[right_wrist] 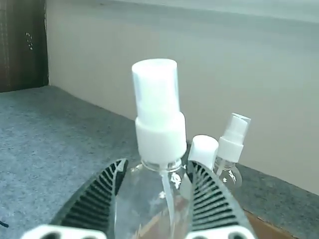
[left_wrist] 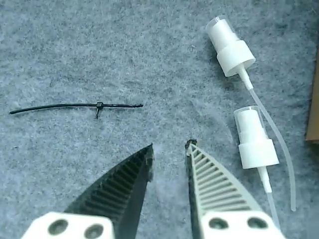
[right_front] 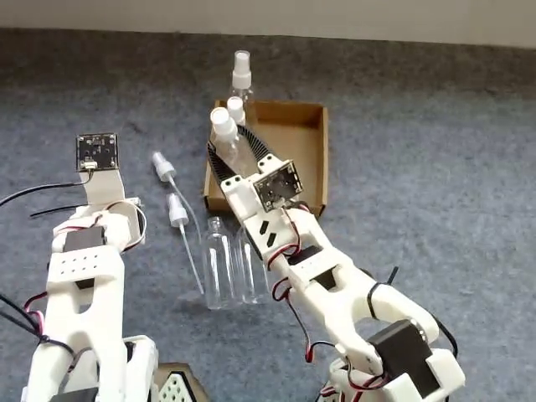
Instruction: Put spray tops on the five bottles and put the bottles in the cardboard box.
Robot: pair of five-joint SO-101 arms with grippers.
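My right gripper (right_front: 230, 144) (right_wrist: 155, 167) is shut on a clear bottle (right_front: 239, 157) (right_wrist: 149, 204) with a white spray top (right_wrist: 155, 114), held upright over the near-left part of the cardboard box (right_front: 297, 142). A second topped bottle (right_front: 236, 109) (right_wrist: 203, 149) stands in the box just behind it. A third topped bottle (right_front: 241, 75) (right_wrist: 232, 139) stands in the box's far-left corner. Two bare bottles (right_front: 218, 264) (right_front: 249, 268) lie on the carpet. Two loose spray tops (right_front: 162, 166) (right_front: 177, 209) (left_wrist: 230, 45) (left_wrist: 256, 142) lie left of the box. My left gripper (left_wrist: 169, 146) hovers slightly open beside them, holding nothing.
A black cable tie (left_wrist: 75, 106) lies on the grey carpet near my left gripper. The box's brown edge (left_wrist: 314, 109) shows beyond the loose tops. Black and red cables (right_front: 33, 197) run along the left arm.
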